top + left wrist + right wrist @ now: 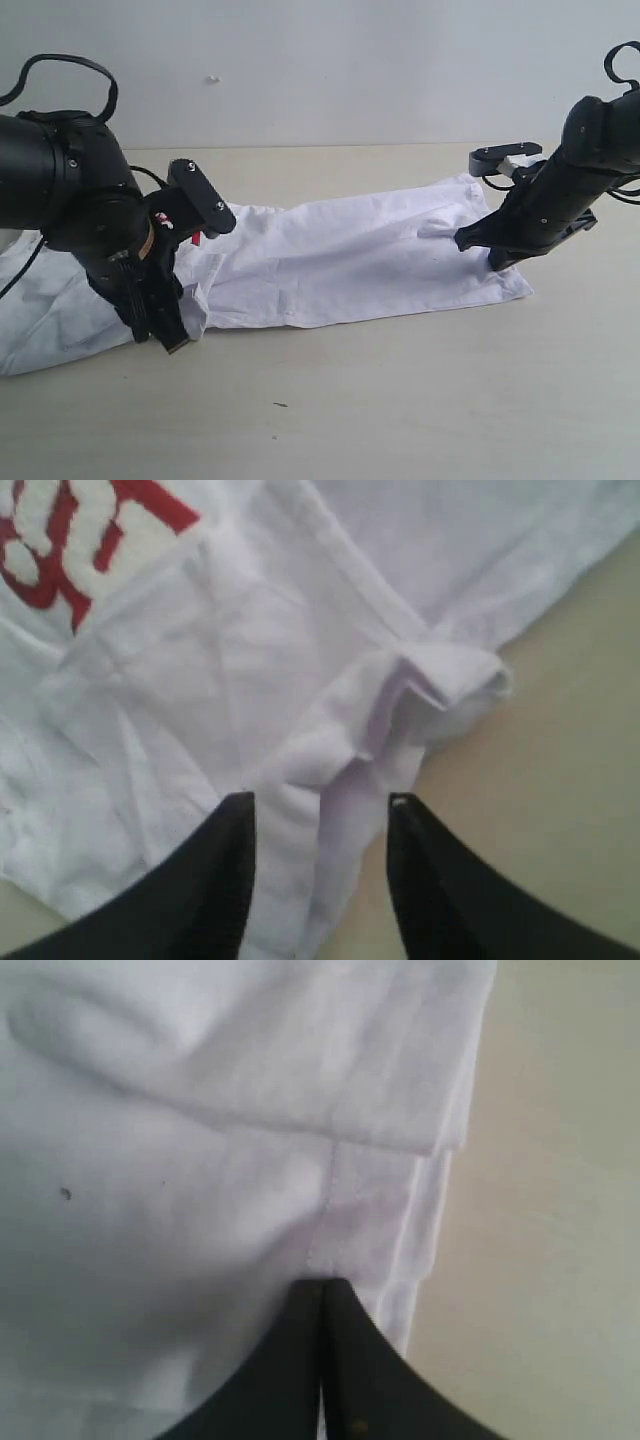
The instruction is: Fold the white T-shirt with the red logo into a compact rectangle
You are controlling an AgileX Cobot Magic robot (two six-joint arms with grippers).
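**Shirt lying in a long band, left jaws apart, right jaws closed at the hem**

Exterior view: the white T-shirt (340,265) lies flat along the worktop (400,400) as a long, loosely folded band. One end is under the left arm, the other by the right arm. The left end effector (165,325) is low over the near edge of the cloth. The right end effector (470,240) is down at the far right end, where a small ridge of fabric stands up just beside it.

Left wrist view: the left end effector (320,805) has its jaws apart, about half spread. A rumpled fold of the shirt lies between and under them, and neither finger is visibly pressing on it, so nothing is gripped. A doubled-over corner (445,680) sits at the cloth's edge by the bare worktop. Part of the red logo (60,540) shows further in.

Right wrist view: the right end effector (322,1285) has its jaws fully together, tips on the fabric at a stitched seam (328,1190), near stacked layer edges. I cannot tell whether a layer is nipped between the tips.

Risks, as I judge them:
- If the left jaws close on only the top ply of that rumpled fold, the layers could separate and the fold would skew.
- If the right arm lifts alone, the band could drag sideways and the edges would stop lining up.
- The bunched corner, left unflattened, would make the final rectangle lumpy.
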